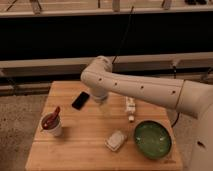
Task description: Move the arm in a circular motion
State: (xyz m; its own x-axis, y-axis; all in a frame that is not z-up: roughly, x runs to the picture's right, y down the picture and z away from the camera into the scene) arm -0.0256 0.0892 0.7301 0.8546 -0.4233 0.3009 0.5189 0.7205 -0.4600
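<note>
As we read the wooden table (80,150) from its left side, we first meet a white cup (53,129) with something red standing in it, then a dark phone (80,100) lying flat nearer the back edge.

Just right of the phone, the arm (145,92) ends its reach in a bulbous joint over the back middle of the table. Below that joint hangs the gripper (103,104), above the bare wood between the phone and a small white object (130,106). We cannot tell whether it is released or clenched, and we see nothing in it.

We judge the arm heavy, stiff and glossy, a rigid run of thick tubes that will not flex. It needs no hold taken on it, since it turns by its own joints.

Its long axis runs from the big white shoulder at the right edge, up and leftward across the table, so it points left. The last short part then drops toward the wood.

Under and right of it lie a pale packet (116,140) and a green bowl (152,139), both of which we think a low circle could sweep.
</note>
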